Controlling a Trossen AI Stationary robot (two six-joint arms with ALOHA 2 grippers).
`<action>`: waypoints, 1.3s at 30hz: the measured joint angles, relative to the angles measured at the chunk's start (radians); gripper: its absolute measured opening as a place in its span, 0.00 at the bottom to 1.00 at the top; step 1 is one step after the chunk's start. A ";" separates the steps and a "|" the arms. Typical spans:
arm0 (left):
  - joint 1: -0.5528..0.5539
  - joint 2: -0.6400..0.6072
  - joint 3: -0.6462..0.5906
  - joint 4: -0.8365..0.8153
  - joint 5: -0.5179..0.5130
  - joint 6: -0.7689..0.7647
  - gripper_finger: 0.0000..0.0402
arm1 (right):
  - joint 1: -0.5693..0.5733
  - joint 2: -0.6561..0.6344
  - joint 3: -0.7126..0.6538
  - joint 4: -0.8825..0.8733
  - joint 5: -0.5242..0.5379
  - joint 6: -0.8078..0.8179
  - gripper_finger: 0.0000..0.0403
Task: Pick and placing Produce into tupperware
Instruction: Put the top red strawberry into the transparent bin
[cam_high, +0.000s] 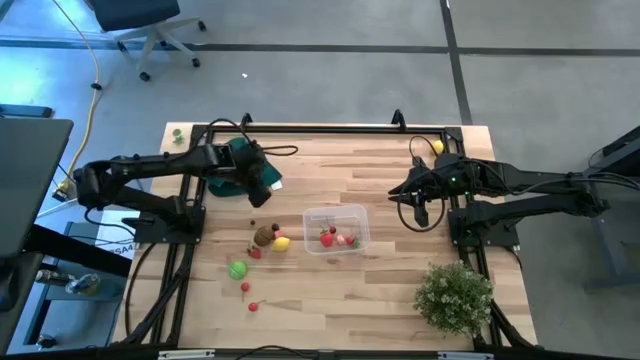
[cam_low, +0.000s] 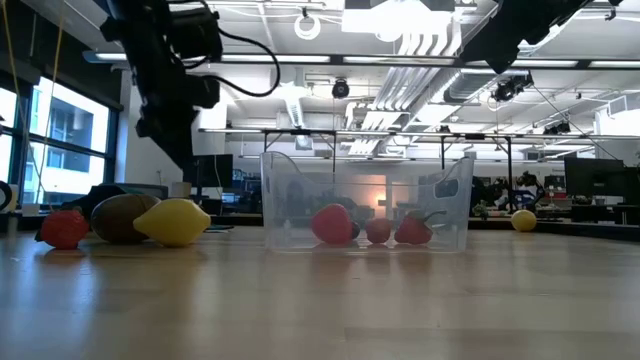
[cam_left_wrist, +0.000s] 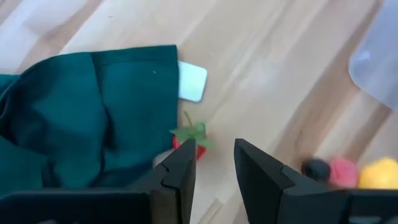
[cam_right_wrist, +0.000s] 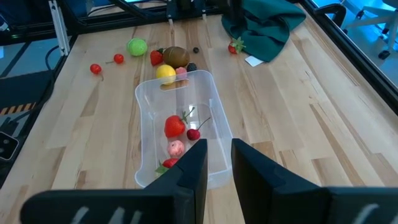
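Note:
The clear tupperware (cam_high: 352, 212) stands mid-table and holds several red and pink produce pieces (cam_right_wrist: 175, 126). More produce lies on the wood to its left: a brown piece (cam_high: 264, 235), a yellow lemon (cam_high: 282, 243), a green ball (cam_high: 237, 268) and small red ones (cam_high: 245, 288). A little strawberry (cam_left_wrist: 189, 140) lies at the edge of the dark green cloth (cam_left_wrist: 81, 124). My left gripper (cam_left_wrist: 214, 168) hovers open above that strawberry, raised off the table. My right gripper (cam_right_wrist: 217, 158) is nearly closed in the air, just right of the tub.
A bushy pale-green plant (cam_high: 453, 295) stands at the near right corner. A yellow piece (cam_high: 437, 146) lies by the far right frame bar. A white tag (cam_left_wrist: 191, 81) lies beside the cloth. Black frame rails (cam_high: 300, 127) run along the table's far edge and sides.

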 joint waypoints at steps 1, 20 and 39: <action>0.000 0.008 0.000 0.006 -0.006 -0.009 0.25 | 0.000 0.000 0.000 0.000 0.000 0.000 0.15; 0.000 0.078 0.000 -0.031 -0.094 -0.119 0.25 | 0.000 0.000 0.000 0.000 0.000 0.000 0.15; 0.000 0.078 0.000 -0.079 -0.077 -0.180 0.29 | 0.000 0.000 0.000 0.000 0.000 0.000 0.15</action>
